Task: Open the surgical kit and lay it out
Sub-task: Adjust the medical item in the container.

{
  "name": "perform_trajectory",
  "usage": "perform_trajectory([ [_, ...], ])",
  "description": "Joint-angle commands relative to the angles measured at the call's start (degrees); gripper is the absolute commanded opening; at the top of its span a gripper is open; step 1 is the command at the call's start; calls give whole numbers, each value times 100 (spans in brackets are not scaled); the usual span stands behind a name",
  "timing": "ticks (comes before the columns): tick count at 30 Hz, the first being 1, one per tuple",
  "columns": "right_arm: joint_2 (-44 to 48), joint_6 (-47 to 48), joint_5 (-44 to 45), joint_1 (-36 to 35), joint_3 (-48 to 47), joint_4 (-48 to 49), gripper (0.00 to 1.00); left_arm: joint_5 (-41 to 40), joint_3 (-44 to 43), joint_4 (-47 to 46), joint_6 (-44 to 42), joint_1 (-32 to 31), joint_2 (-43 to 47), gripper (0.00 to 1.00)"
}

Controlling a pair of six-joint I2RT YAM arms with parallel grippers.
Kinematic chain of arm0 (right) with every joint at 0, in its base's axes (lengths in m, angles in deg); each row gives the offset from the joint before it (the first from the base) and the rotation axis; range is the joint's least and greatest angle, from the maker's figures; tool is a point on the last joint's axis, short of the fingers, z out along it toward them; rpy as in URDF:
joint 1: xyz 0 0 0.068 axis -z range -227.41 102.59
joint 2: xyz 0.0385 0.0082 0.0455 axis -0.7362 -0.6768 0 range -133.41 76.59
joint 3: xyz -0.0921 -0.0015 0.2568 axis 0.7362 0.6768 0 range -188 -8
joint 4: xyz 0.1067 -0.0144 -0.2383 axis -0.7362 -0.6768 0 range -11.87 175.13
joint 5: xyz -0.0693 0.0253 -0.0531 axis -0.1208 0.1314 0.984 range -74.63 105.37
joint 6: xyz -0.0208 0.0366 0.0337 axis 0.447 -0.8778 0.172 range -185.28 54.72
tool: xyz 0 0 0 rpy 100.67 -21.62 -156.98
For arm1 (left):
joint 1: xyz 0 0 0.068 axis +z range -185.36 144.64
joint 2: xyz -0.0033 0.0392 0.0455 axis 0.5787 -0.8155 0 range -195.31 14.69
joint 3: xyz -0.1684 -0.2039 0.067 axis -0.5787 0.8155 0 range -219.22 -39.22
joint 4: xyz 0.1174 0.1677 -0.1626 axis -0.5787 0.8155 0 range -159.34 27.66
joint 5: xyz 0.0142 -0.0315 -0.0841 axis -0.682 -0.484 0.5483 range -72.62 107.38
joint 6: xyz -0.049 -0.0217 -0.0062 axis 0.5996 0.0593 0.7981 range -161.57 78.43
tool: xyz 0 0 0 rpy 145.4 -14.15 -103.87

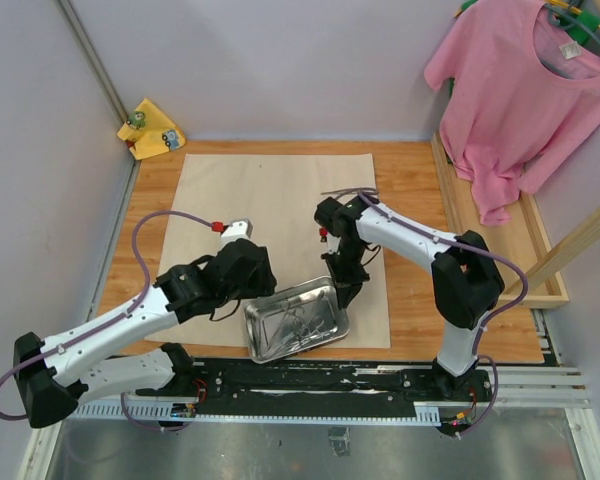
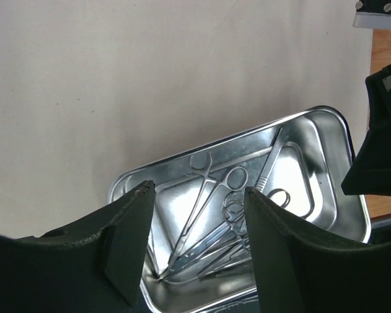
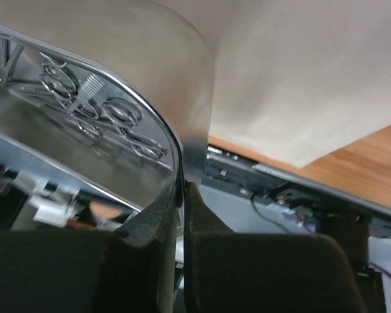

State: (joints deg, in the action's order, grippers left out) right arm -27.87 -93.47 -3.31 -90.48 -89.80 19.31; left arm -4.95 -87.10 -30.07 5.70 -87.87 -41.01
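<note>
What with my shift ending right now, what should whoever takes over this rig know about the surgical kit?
Left gripper: open, holding nothing, hanging over the steel tray.
Right gripper: shut on the tray's rim.
Beige cloth wrap: spread flat on the table, with the tray at its near edge.
Ring-handled forceps and tweezers: piled inside the tray.
Done: wrap opened.
Left: take the instruments out and lay them on the cloth.
</note>
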Motion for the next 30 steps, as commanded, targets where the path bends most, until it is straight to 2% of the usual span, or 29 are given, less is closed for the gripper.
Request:
perform_trajectory([
  [1,-108,316,-1276,569,253,-1193,1,68,-306,174,-187,35,123,61],
  [9,-351,444,-1932,1080,256,-1139,1,177,-437,297,-310,32,-196,61],
  [17,-486,319,-2513,1407,336,-681,1,353,-54,602,-103,30,-351,61],
  [21,-543,303,-2670,1443,502,-428,1,619,382,595,200,23,-146,61],
  [24,-648,422,-2678,1457,486,-467,1,590,615,598,348,22,-109,61],
  [28,-777,720,-2148,1472,264,-692,1,566,752,581,459,20,-362,60],
  [29,-775,762,-1974,1452,249,-684,3,526,762,570,513,15,-430,60],
  [30,-758,793,-1738,1425,236,-674,11,479,771,561,548,1,-479,60],
])
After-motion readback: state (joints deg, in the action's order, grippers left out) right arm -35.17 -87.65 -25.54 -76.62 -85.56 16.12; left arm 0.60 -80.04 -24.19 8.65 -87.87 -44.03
